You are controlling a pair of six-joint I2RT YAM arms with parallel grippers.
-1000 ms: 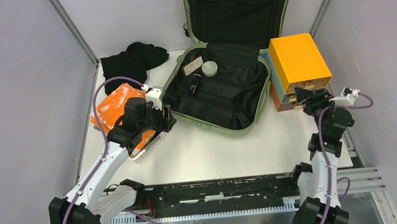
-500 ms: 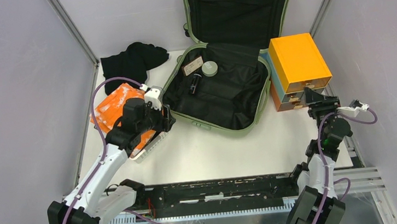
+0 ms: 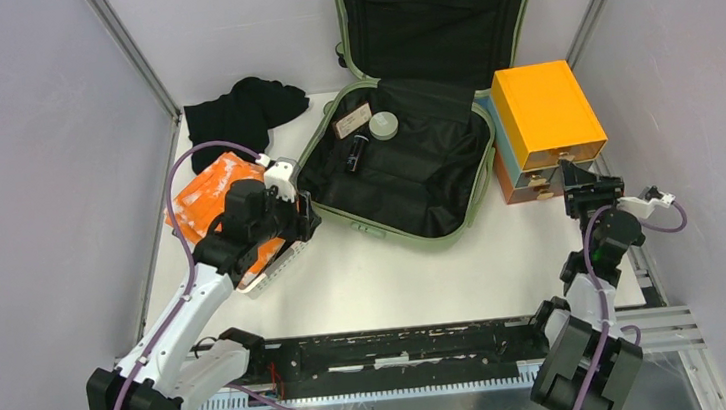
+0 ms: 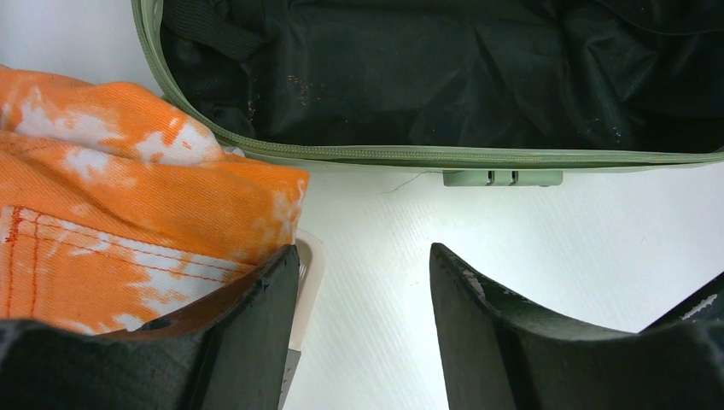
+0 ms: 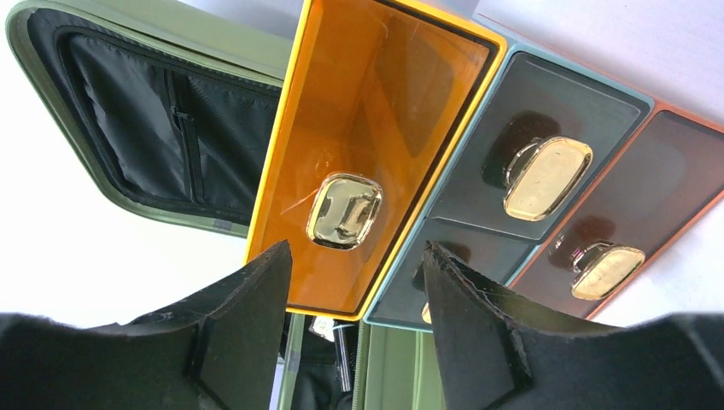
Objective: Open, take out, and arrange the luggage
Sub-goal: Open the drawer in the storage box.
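The sage-green luggage point(image 3: 427, 179) lies open at the back middle, its lid point(image 3: 431, 13) standing against the rear wall. In its black lining lie a tag point(image 3: 352, 121), a round grey jar point(image 3: 383, 125) and a black tube point(image 3: 357, 152). My left gripper point(image 3: 302, 216) hovers open beside the luggage's left front edge, over bare table, with nothing between its fingers. In the left wrist view the left gripper point(image 4: 360, 252) faces the green zip edge and its lock point(image 4: 504, 178). My right gripper point(image 3: 578, 178) is open and empty, just before the drawer box. In the right wrist view the right gripper point(image 5: 355, 248) faces the box's front.
A white basket point(image 3: 275, 267) holding orange cloth point(image 3: 209, 192) sits under the left arm. Black cloth point(image 3: 241, 111) lies at the back left. The orange and blue drawer box point(image 3: 541, 112) stands right of the luggage, its gold handles point(image 5: 344, 209) showing. Grey walls close both sides.
The right gripper has shifted a little to the right along the drawer box's front and turned, and its jaws have narrowed slightly. The left arm has not moved.
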